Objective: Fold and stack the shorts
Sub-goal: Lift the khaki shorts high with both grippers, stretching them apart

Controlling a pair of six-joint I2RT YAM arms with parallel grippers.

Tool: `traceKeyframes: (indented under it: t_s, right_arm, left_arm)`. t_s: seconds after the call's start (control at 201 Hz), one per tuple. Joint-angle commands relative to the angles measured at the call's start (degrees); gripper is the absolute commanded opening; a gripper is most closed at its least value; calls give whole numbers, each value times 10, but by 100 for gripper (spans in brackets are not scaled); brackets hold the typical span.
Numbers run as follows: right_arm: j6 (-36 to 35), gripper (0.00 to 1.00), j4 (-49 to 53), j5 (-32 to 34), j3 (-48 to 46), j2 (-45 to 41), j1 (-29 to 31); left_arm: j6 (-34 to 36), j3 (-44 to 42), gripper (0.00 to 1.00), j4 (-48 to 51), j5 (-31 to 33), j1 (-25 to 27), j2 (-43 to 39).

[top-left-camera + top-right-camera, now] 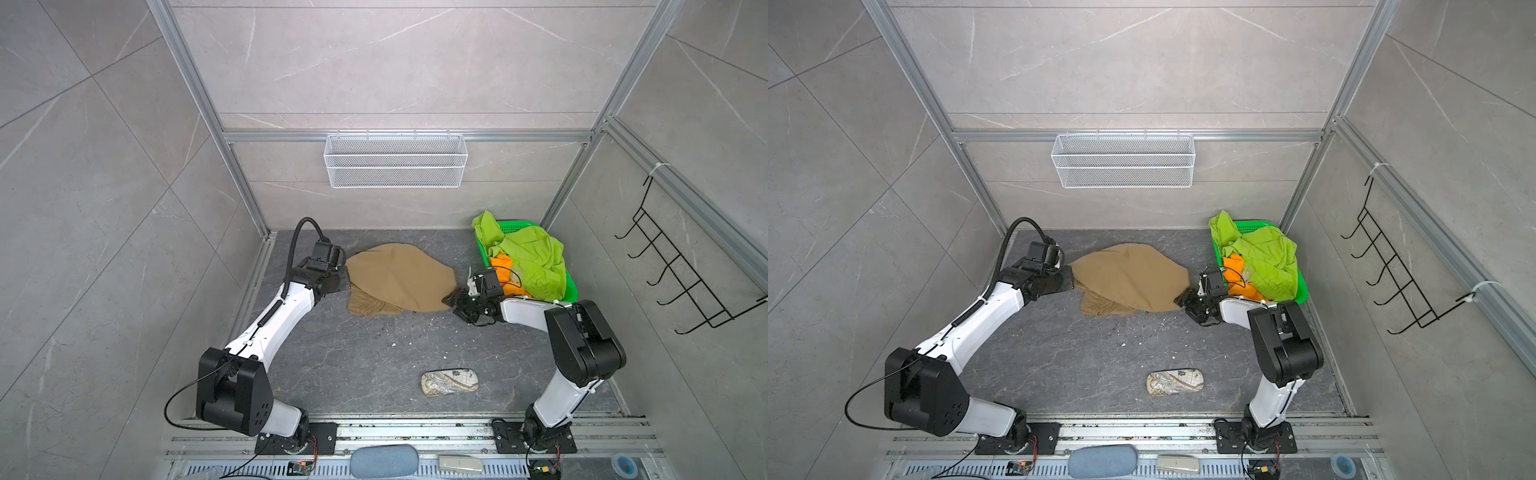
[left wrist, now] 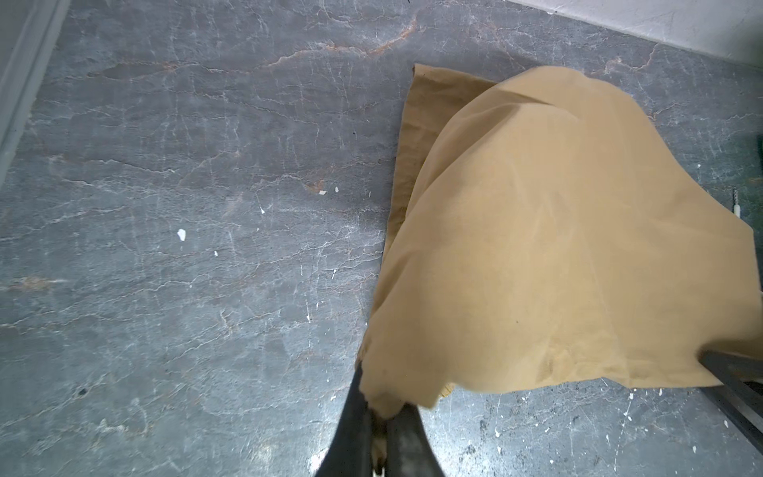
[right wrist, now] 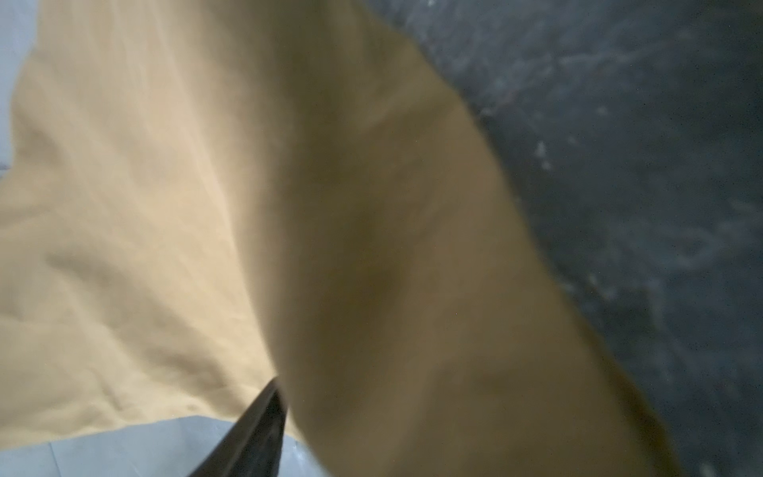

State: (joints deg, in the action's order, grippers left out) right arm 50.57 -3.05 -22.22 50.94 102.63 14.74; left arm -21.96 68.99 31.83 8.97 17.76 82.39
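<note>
**Grip state.** The left gripper [image 2: 382, 406] is clenched on a corner of the tan shorts [image 1: 399, 276], which lie mid-bench, partly doubled over. The right gripper [image 1: 452, 298] sits at the opposite corner. Its wrist view is blurred and filled with cloth, so I cannot tell whether it is grasping anything.

**Risks.**
- If the right side has caught one layer or none, I judge that any lift will be lopsided. The cloth would swing from the left corner and the fold would skew.
- The bunched waistband beneath the upper layer could drag and undo the fold.
- The right arm works just beside the green basket [image 1: 571, 291]. The lime green shorts [image 1: 528, 257] and orange shorts [image 1: 500, 264] spill over its rim there, so a snag is possible.

**Surface and room.** The bench [image 1: 353, 361] is dark veined stone, flecked with white debris. A patterned pouch [image 1: 449, 382] lies near the front. The walls are grey tile in an aluminium frame, with a white wire basket [image 1: 395, 160] on the back wall and a black hook rack [image 1: 681, 274] at the side.
</note>
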Motion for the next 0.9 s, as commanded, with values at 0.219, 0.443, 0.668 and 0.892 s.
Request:
traceKeyframes:
  t_s: [0.219,0.443,0.668,0.892]
  right_arm:
    - [-84,1,146,39,183,-48,-25]
    - [-139,0,276,55,337,-163,-77]
    - [-200,0,339,30,453,-286,-113]
    - [-205,0,367,-7,577,-326,-147]
  left_arm:
    - [56,102,0,51,73,-33,-44]
    - [122,225,0,62,142,-39,-48]
    - [143,330,0,56,124,-39,-128]
    - [105,449,0,116,57,-39,-173]
